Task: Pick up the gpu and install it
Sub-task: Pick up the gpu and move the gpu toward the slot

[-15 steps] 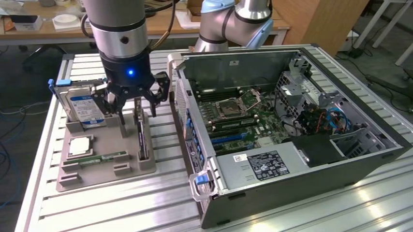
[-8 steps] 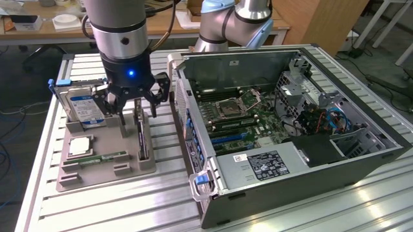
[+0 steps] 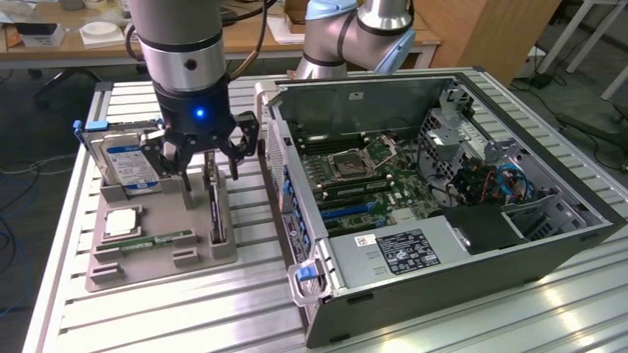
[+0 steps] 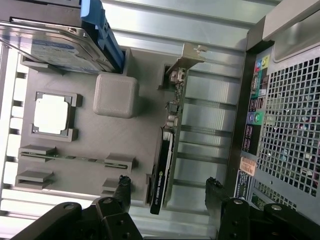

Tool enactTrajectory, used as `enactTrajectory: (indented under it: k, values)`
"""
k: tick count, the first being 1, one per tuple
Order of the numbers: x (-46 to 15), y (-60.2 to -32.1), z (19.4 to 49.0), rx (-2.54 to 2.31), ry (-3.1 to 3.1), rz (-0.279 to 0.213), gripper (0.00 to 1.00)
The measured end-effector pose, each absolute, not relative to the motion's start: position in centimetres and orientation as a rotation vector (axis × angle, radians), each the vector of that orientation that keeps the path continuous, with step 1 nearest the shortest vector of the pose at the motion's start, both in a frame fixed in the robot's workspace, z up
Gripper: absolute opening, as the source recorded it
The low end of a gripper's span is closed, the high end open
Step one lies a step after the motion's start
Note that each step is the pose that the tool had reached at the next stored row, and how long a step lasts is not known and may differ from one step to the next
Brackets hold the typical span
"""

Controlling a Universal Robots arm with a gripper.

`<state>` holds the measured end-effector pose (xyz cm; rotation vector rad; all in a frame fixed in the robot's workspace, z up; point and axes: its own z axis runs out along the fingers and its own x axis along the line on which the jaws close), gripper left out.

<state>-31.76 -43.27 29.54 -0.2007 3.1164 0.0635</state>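
Exterior view, item one: the gpu [image 3: 214,209], a thin black card, stands on its long edge in a slot of the grey holder [image 3: 157,261], along the holder side nearest the computer case [image 3: 442,287]. In the wrist view its pale metal bracket [image 4: 189,55] sits at the end farther from the fingers.

Item two: the gripper [image 3: 208,162], black, on a silver arm [image 3: 182,44], hangs directly over the card. Its fingers [image 4: 124,186] are spread apart, one on each side of the card, with a clear gap on both sides. Nothing is clamped.

Item three, other holder contents:
- The hard drive [image 3: 128,162], silver with a blue label, stands upright at the far end.
- The processor chip [image 3: 123,220], square, lies flat in a recess.
- The memory stick [image 3: 157,240], narrow and green, lies in a groove just beside the chip.

Item four: the computer case lies open on its side, to the exterior view's right of the holder and just beside it. Its motherboard [image 3: 368,180] is exposed, and a labelled power supply [image 3: 402,250] sits at the near end.

Item five: the slatted aluminium table [image 3: 147,323] carries both holder and case.
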Motion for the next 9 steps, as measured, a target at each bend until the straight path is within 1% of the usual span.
enactTrajectory:
  k: [9]
  values:
    - [-31.72,-43.27,29.26,-0.201,3.117,0.063,0.71]
